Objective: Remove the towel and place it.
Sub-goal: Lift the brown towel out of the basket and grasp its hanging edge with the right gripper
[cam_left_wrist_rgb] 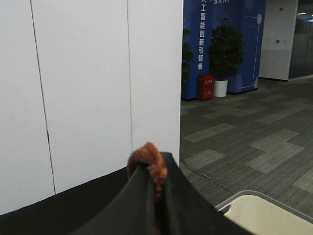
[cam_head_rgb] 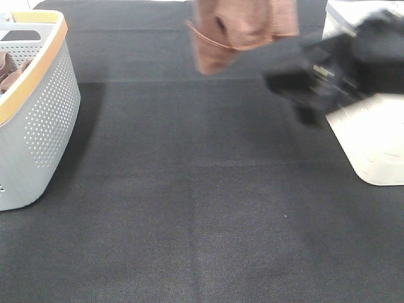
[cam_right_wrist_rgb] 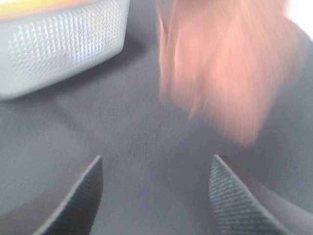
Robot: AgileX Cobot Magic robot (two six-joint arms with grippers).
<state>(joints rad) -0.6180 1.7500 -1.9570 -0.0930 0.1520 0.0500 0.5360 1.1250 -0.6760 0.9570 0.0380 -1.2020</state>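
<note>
The reddish-brown towel [cam_head_rgb: 243, 28] hangs bunched above the far middle of the black table, its top cut off by the frame's edge. In the left wrist view my left gripper [cam_left_wrist_rgb: 156, 174] is shut on a fold of the towel [cam_left_wrist_rgb: 148, 157], which sticks up between the closed fingers. The left gripper itself is out of the exterior view. My right gripper [cam_head_rgb: 291, 88], blurred, is to the right of the towel and a little lower. In the right wrist view it [cam_right_wrist_rgb: 156, 166] is open and empty, with the towel [cam_right_wrist_rgb: 225, 68] hanging blurred ahead of it.
A grey perforated basket with a tan rim [cam_head_rgb: 38, 126] stands at the left edge, with brownish cloth [cam_head_rgb: 7, 69] inside; it also shows in the right wrist view [cam_right_wrist_rgb: 63, 44]. A cream container [cam_head_rgb: 372, 139] stands at the right edge, also seen in the left wrist view [cam_left_wrist_rgb: 264, 215].
</note>
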